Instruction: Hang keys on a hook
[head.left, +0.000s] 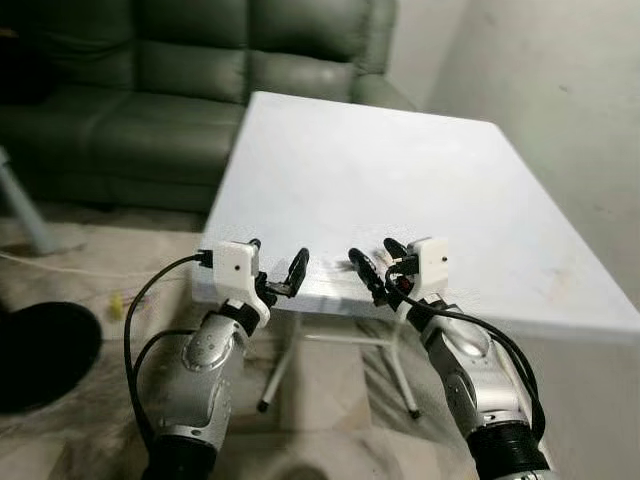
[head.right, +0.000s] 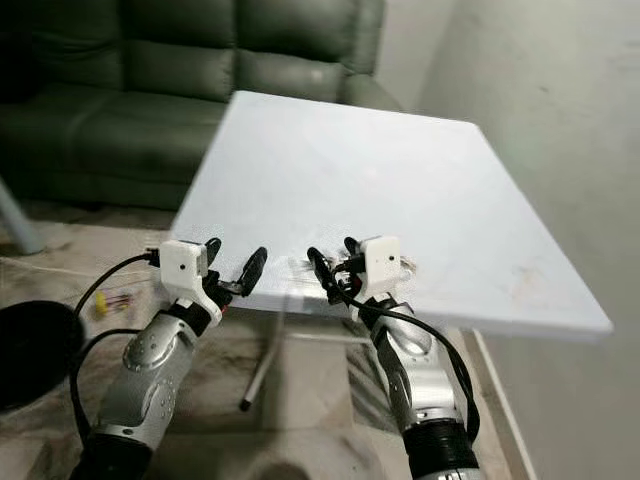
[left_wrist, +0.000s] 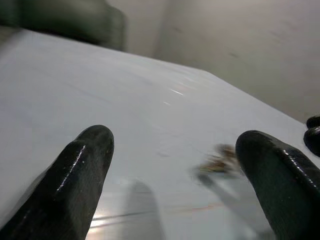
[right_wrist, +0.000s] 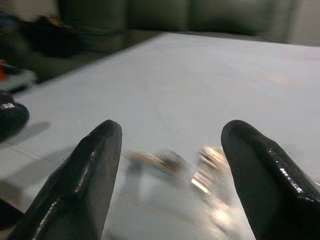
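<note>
A bunch of keys (right_wrist: 200, 170) lies blurred on the white table (head.left: 400, 180), close to its near edge. My right gripper (head.left: 378, 262) hovers low over that edge, open, with the keys on the tabletop between and just beyond its fingers (right_wrist: 95, 165). My left gripper (head.left: 277, 262) is open too, a short way to the left at the table's near left corner, holding nothing. In the left wrist view the keys (left_wrist: 217, 162) show as a small brownish smear near the inner finger (left_wrist: 280, 175).
A dark green sofa (head.left: 180, 90) stands behind the table, and a pale wall (head.left: 560, 80) runs along its right side. Under the table are white folding legs (head.left: 280, 365). A black round object (head.left: 40, 350) lies on the floor at left.
</note>
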